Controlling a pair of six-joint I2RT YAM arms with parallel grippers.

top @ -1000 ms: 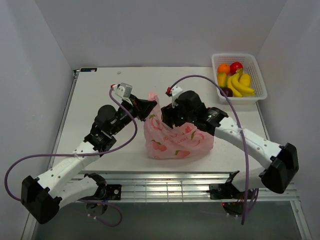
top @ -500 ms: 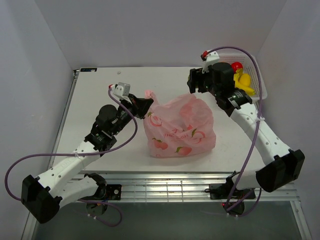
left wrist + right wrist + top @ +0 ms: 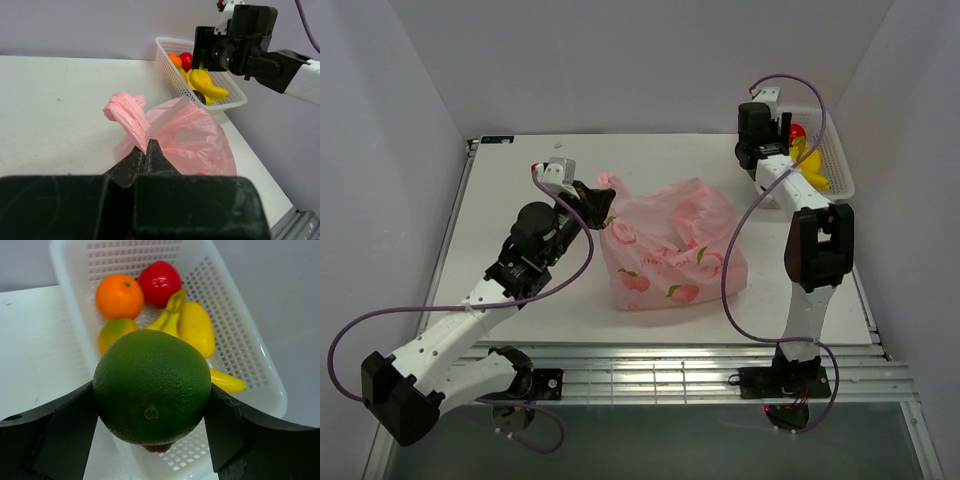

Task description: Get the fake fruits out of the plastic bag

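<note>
White surface (image 3: 510, 190), pale walls (image 3: 650, 60) around; left tool (image 3: 146, 156) pinches the plastic bag (image 3: 670, 250) centre-frame, right tool (image 3: 150, 415) clasps a green fruit (image 3: 151, 375) at the basket (image 3: 245, 345), upper right.

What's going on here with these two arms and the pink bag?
The left tool is shut on the pink bag at its handle, holding it up. The right tool grips a green fruit right by the white basket, where other fruits already lie.
</note>
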